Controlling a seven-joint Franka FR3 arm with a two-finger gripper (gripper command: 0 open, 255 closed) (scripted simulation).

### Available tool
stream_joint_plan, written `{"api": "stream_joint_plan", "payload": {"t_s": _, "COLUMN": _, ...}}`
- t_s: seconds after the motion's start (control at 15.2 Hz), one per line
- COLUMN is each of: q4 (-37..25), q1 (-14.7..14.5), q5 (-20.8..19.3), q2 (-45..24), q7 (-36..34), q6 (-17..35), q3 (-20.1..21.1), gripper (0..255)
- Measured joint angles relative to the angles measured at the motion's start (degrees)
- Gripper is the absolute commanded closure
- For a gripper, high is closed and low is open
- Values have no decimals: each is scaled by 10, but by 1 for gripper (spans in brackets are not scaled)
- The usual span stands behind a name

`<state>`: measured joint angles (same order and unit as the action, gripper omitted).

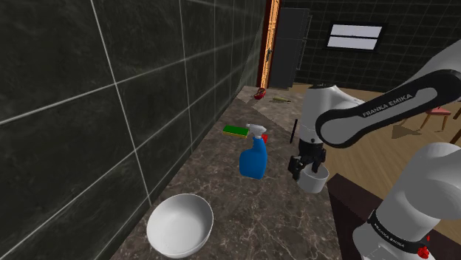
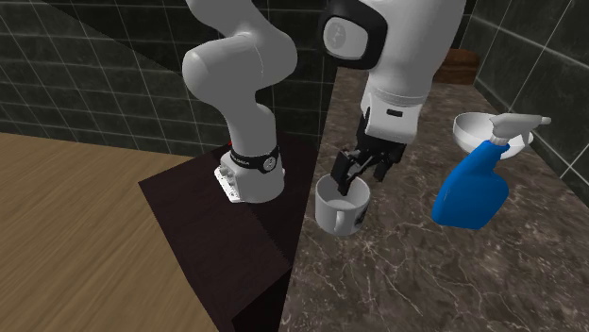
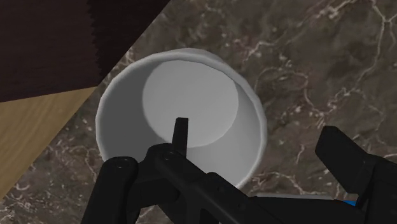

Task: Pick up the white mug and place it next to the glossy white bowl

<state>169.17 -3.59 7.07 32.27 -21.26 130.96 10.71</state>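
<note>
Going from the shoulder view's left: the white bowl (image 1: 179,224) sits near the camera on the marble counter (image 1: 236,214), close to the dark tiled wall (image 1: 74,111). Bare stone lies around it, so there is room for a mug beside it. Farther away, by the wall, lies a green sponge (image 1: 236,131), and just right of it a blue spray bottle (image 1: 253,156) stands upright, approx. between the bowl's area and the arm. I think the carry path should pass on its near side, i.e. not over it. Then comes the white mug (image 1: 316,182), upright at the counter's right edge, just beside the dark stand (image 1: 354,207) and well apart from the bowl. The gripper (image 1: 309,168) points down onto its rim. In the wrist view one finger (image 3: 181,130) is inside the cup and the other is outside, w/ a strip of marble visible btw. that outer finger and the mug's wall. So I judge the pincer is released and only straddling the wall, and the mug is not yet grasped. Pinching the wall makes sense, bc. the body looks too wide to clasp. Next it prob. needs to clench, lift and go left.
</note>
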Motion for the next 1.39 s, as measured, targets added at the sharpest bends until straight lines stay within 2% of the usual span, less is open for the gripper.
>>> {"api": "stream_joint_plan", "payload": {"t_s": 0.2, "q4": 9, "q1": 0, "q5": 2, "q2": -26, "q7": -2, "q6": 35, "q3": 4, "gripper": 0}}
{"api": "stream_joint_plan", "payload": {"t_s": 0.59, "q4": 12, "q1": 0, "q5": 2, "q2": -32, "q7": -2, "q6": 45, "q3": 5, "gripper": 0}}
{"api": "stream_joint_plan", "payload": {"t_s": 0.66, "q4": 12, "q1": 0, "q5": 2, "q2": -32, "q7": -2, "q6": 45, "q3": 5, "gripper": 255}}
{"api": "stream_joint_plan", "payload": {"t_s": 1.39, "q4": 11, "q1": -1, "q5": 3, "q2": -27, "q7": -2, "q6": 39, "q3": 4, "gripper": 255}}
